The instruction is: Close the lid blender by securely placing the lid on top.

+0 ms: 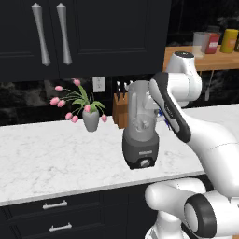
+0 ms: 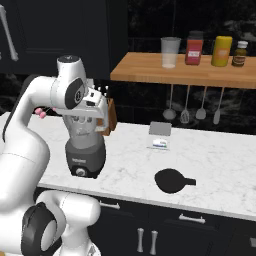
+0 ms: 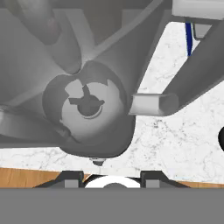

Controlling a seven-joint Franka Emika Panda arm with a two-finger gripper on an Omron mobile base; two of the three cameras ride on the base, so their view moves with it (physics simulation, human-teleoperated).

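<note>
- The desk point(image 2: 220, 160), white marble, carries the blender and the lid.
- The blender point(image 1: 141, 130) stands near the desk's front edge, jar open on top.
- The claw point(image 3: 112, 176) hangs right above the jar, looking down onto the blades; released or clenched, I cannot tell.
- The lid point(image 2: 170, 180) lies flat by the front edge, well apart from the blender.
</note>
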